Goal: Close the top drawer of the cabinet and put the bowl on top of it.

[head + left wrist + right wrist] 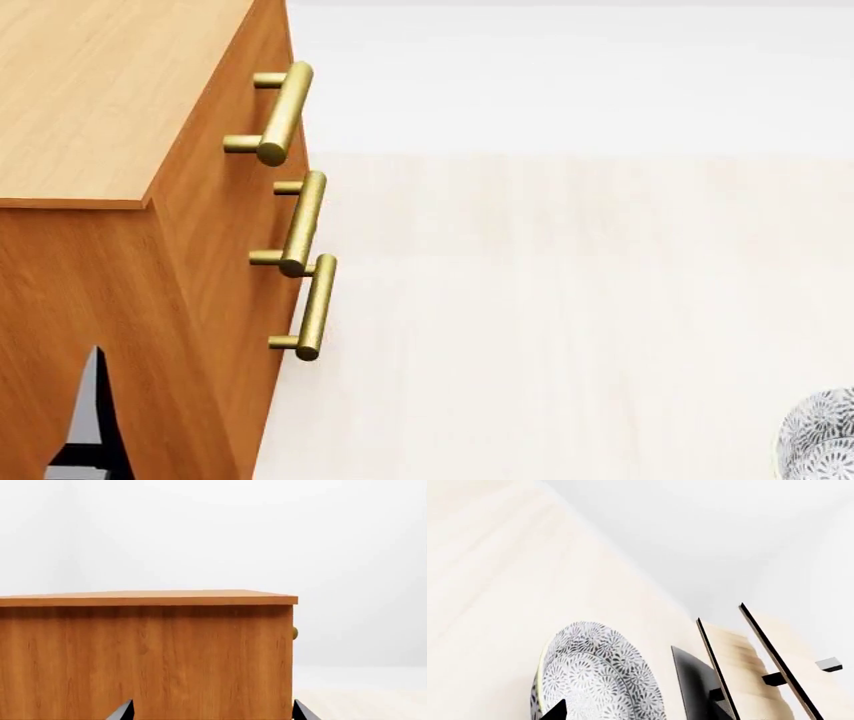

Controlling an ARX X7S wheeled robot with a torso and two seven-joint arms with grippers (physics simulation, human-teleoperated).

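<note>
The orange-brown wooden cabinet [94,100] stands upright; its top drawer [260,60], with a brass bar handle, looks closed. The dark-patterned bowl [597,675] lies well apart.

A pale wood surface [561,300] carries the cabinet [160,260], the bowl [821,435] and a rack [747,675].

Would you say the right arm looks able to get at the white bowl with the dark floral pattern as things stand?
Probably yes: the patterned white bowl lies close before the right gripper on the pale floor, nothing between them. The pale wood rack stands off to one side.
</note>
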